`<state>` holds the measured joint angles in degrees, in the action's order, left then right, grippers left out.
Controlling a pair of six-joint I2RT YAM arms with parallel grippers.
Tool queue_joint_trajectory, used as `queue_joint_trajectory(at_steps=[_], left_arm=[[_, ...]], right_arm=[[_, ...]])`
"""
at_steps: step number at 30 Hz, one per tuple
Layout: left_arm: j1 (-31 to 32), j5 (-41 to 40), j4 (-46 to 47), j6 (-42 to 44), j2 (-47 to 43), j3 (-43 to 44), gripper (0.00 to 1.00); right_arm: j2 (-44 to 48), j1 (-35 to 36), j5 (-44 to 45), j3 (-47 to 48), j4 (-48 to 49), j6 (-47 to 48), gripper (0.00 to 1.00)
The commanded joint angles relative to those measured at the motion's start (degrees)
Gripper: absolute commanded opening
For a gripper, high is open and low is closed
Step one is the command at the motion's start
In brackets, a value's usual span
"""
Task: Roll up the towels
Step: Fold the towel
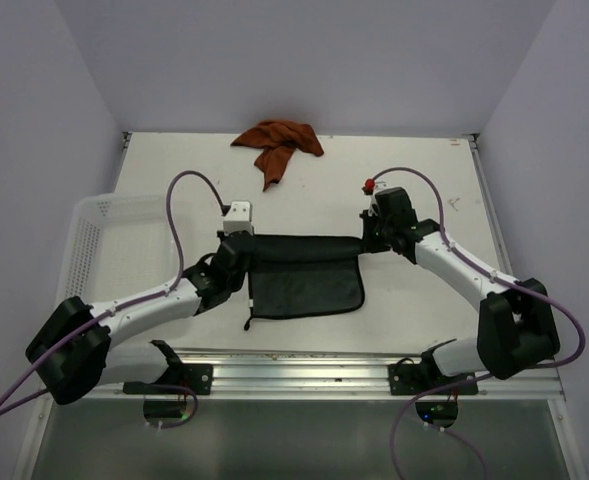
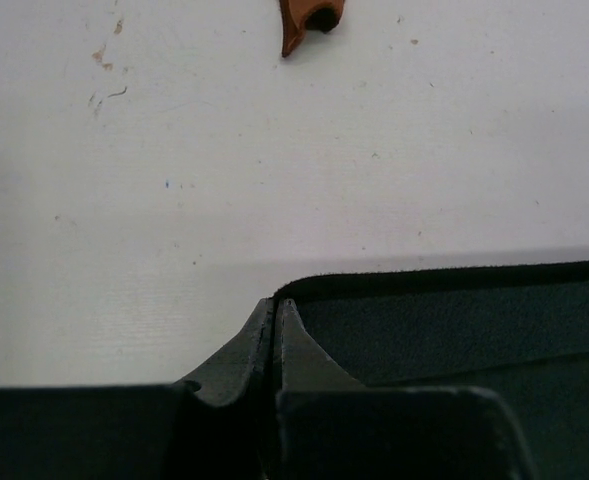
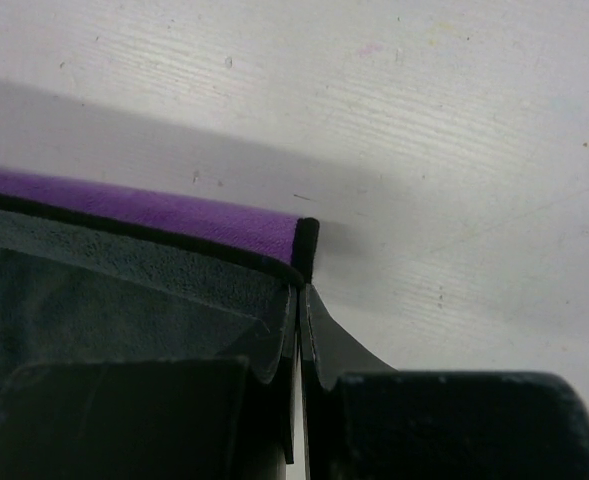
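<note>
Left end effector, right end effector clamped on fuzzy black-edged purple towel corners; rust towel crumpled.

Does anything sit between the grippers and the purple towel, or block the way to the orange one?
Nothing visible. The left gripper and right gripper each pinch a corner of the purple towel; only bare table lies before the orange towel.

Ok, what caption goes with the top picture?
Left gripper and right gripper pinch the dark towel; orange towel lies beyond.
</note>
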<state>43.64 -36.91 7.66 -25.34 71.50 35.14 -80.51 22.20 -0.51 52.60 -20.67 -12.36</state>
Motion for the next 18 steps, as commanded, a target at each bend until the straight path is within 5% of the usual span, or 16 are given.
queue_joint_trajectory(at_steps=[1, 18], left_arm=[[1.7, -3.96, -0.98, -2.69, -2.51, -2.43, 0.0], [7.51, -8.71, -9.92, -9.11, -8.57, -6.57, 0.0]], right_arm=[[3.25, 0.04, 2.63, -1.27, -0.08, -1.35, 0.0], [13.18, 0.48, 0.78, -8.39, -1.39, -3.9, 0.0]])
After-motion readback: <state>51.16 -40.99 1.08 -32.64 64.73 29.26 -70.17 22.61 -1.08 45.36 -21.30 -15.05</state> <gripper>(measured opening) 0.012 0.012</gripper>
